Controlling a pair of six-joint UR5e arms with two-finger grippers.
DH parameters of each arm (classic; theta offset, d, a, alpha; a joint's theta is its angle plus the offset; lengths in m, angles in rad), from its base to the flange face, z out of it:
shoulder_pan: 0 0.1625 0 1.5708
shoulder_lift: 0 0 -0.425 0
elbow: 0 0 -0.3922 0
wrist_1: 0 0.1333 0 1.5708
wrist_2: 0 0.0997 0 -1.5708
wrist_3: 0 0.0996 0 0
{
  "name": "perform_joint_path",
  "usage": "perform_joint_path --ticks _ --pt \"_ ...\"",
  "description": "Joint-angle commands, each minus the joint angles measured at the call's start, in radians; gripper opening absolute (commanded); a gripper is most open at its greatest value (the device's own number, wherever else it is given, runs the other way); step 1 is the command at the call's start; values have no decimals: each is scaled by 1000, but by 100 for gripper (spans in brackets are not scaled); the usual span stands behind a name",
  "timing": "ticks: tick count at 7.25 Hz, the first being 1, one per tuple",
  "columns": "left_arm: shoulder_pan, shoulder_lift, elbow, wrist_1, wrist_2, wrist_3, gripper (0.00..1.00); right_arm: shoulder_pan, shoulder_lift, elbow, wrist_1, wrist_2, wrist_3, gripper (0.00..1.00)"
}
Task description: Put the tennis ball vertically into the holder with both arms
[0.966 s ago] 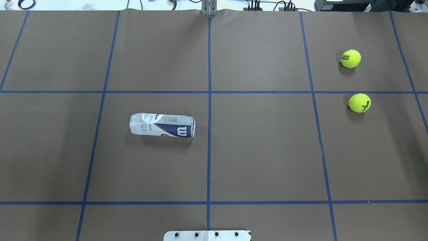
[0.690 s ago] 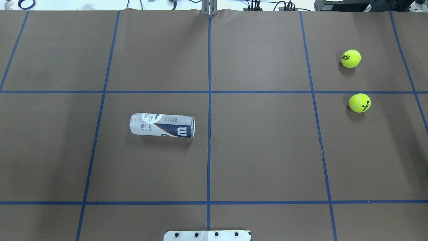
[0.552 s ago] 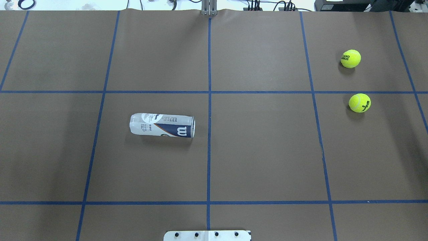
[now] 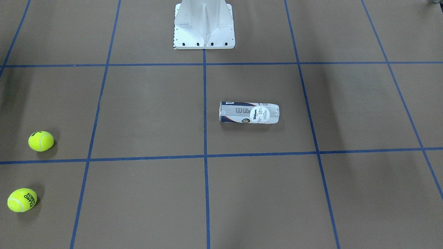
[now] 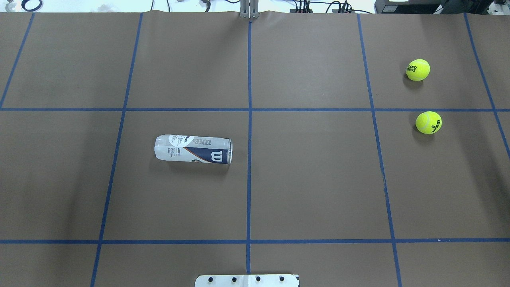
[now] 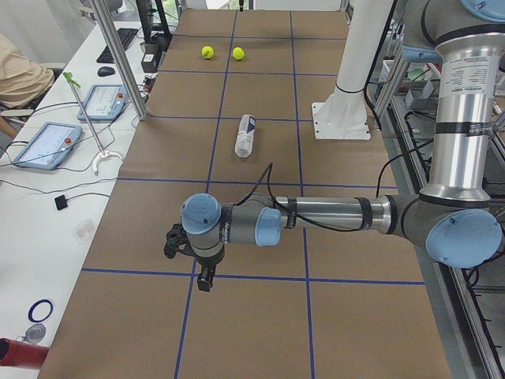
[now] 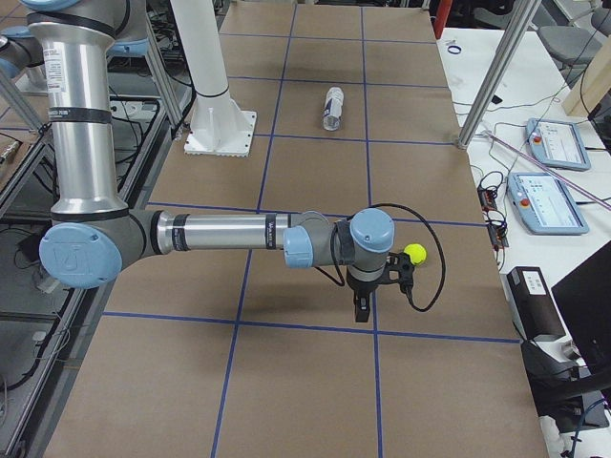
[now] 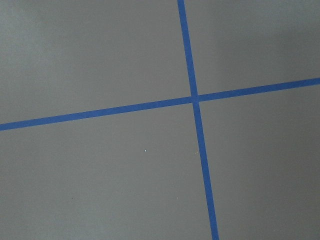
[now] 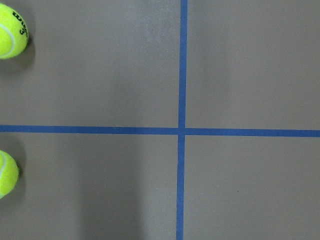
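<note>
Overhead exterior view, entries left to right.

1. Holder (image 5: 193, 149): clear can with a navy and white label. It lies on its side on the surface (image 5: 318, 179), in the square just left of the centre tape line (image 5: 249, 179). Its rimmed end faces that line without touching it.
2. White base plate (image 5: 247, 280): at the bottom edge, centre.
3. Far tennis ball (image 5: 418, 69): yellow, at the far right, beyond the cross tape line (image 5: 438, 109).
4. Near tennis ball (image 5: 428, 122): yellow, on the robot's side of that line. The two balls lie apart from each other and well apart from the holder.

Exterior left view:

5. Left end effector (image 6: 207, 280): black, pointing down over the surface near a tape crossing, well apart from the holder. Released or clenched: released.

Exterior right view:

6. Right end effector (image 7: 362, 310): black, pointing down, with one of the tennis balls near its wrist. Released or clenched: released.
</note>
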Motion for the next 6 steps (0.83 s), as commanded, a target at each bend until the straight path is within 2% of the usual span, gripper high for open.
perform_joint_path --ticks 1,3,5,6 --pt "3 -40 36 2 0 -7 100 0 0 1 0 0 0 100" --pt "5 -71 40 0 -3 -26 100 0 0 2 0 2 0 100" --pt "32 -126 26 0 -3 -140 100 0 0 4 0 2 2 100" --pt "40 -134 12 -44 -5 -143 100 0 -1 5 0 2 2 100"
